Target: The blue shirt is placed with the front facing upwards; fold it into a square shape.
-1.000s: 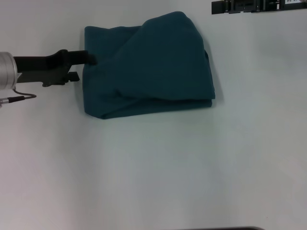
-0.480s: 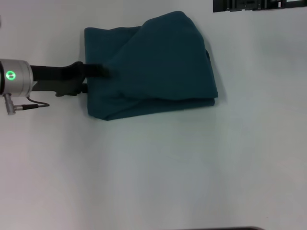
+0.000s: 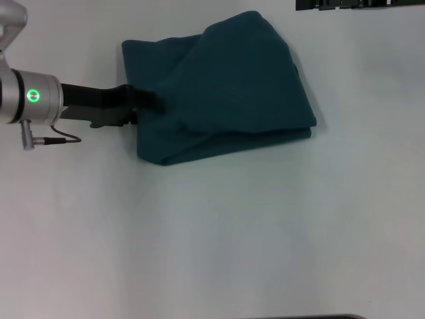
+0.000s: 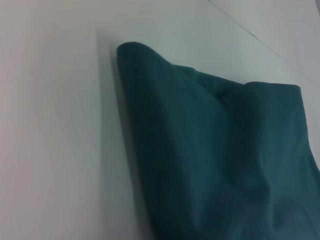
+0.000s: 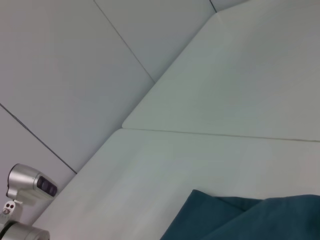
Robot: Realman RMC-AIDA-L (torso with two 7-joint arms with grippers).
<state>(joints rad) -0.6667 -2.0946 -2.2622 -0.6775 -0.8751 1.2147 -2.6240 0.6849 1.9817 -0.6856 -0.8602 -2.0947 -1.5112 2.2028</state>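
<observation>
The shirt [image 3: 219, 90] is seen lying folded and rumpled on the table [image 3: 212, 232], toward 12 o'clock in the head view. The left gripper [image 3: 147, 103] is set against its 9 o'clock edge, fingers buried in the cloth; whether they are apart or clamped cannot be told.

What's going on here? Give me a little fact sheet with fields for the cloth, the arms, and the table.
cloth: blue shirt, folded into a rough bundle, plain side up, no lettering showing
left arm: left gripper reaches in at the shirt's left edge, its tip against the fabric
right arm: partly seen at the top right edge of the head view
table: white table, shirt lies on its far half
</observation>
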